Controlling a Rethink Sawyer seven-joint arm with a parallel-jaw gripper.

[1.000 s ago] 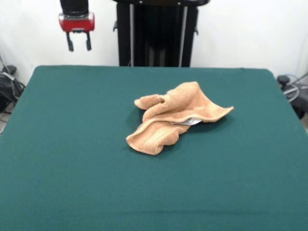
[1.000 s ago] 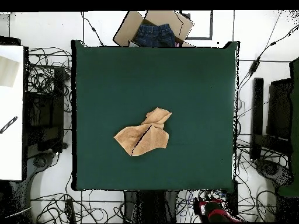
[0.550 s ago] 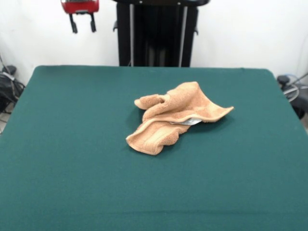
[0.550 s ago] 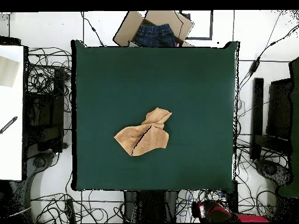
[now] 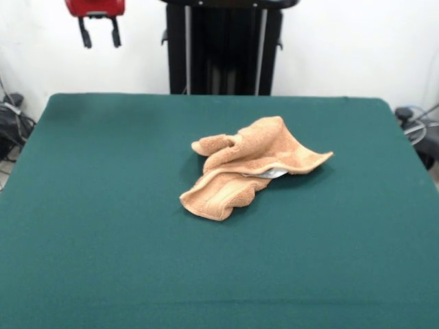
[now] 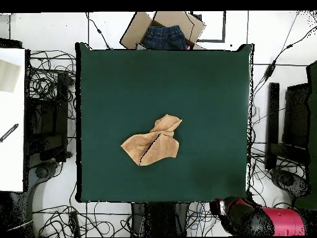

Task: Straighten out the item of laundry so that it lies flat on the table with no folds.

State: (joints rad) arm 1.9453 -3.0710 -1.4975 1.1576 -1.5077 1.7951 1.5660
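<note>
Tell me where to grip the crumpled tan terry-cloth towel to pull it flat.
Probably best: the tan terry-cloth towel by the thin corner that sticks out sideways, apart from the bunched folds. Come straight down with the open gripper and pull outward over the green table.

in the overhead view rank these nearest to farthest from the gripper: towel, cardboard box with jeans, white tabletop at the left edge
Gripper sits off the table's bottom right.
1. Towel, crumpled mid-table.
2. Cardboard box with jeans, beyond the top edge.
3. White tabletop, far left.
</note>
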